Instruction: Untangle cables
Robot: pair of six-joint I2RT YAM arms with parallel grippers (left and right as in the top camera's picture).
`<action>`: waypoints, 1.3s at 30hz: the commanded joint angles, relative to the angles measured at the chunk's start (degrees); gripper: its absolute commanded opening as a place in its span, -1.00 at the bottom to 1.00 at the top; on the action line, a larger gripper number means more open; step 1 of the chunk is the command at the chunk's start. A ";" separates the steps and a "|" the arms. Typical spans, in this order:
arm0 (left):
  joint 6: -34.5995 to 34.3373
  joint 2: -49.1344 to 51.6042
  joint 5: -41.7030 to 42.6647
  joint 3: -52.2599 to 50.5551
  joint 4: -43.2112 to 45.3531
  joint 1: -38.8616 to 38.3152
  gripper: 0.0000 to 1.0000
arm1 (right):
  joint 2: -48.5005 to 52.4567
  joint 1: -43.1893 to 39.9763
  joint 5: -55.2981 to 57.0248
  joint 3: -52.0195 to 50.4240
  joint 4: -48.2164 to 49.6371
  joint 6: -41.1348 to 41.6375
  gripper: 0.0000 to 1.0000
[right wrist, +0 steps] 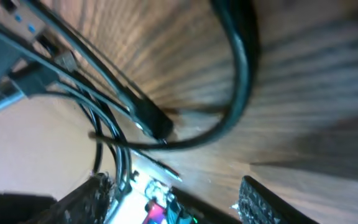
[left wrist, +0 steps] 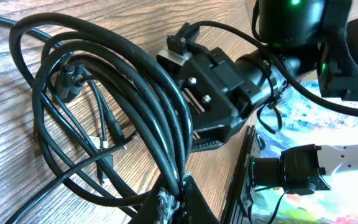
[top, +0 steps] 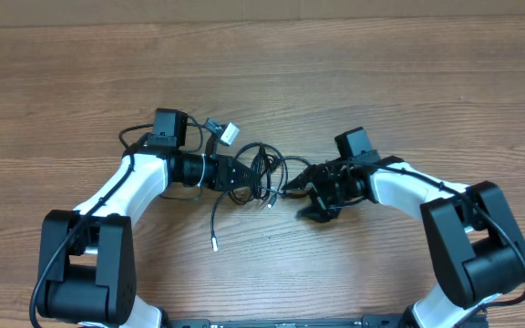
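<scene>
The cables [top: 264, 171] are a tangle of thin black loops on the wood between the two arms. My left gripper [top: 247, 173] is shut on them: in the left wrist view several strands [left wrist: 114, 81] run together and are pinched between its fingers [left wrist: 180, 194]. My right gripper [top: 302, 193] sits just right of the tangle, and the left wrist view shows it beyond the loops [left wrist: 213, 93]. In the right wrist view its jaws stand apart [right wrist: 179, 205]. Cable strands [right wrist: 122, 155] run past the left finger [right wrist: 82, 199], and a plug [right wrist: 153, 123] lies on the table ahead.
One loose strand trails toward the front and ends in a small silver plug [top: 215, 244]. The white piece behind the tangle is part of the left wrist camera [top: 168, 126]. Bare wooden table [top: 272, 73] surrounds the arms.
</scene>
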 commanded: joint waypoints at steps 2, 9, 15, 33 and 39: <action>1.31 0.52 0.24 0.81 0.09 -0.11 -0.92 | 0.48 1.73 9.44 0.61 1.79 10.03 0.17; 1.31 0.52 0.24 0.81 0.09 -0.11 -0.91 | 0.48 5.97 18.78 0.61 1.79 18.08 0.01; 1.31 0.52 0.24 0.81 0.07 -0.11 -0.92 | 0.48 9.79 24.50 0.61 1.75 23.30 -0.15; 1.29 0.52 0.26 0.81 0.31 -0.11 -0.92 | 0.48 10.47 31.93 0.61 -1.88 25.62 -0.92; 1.25 0.52 -0.02 0.81 0.48 -0.11 -0.92 | 0.48 7.58 31.91 0.61 -4.13 16.85 -0.92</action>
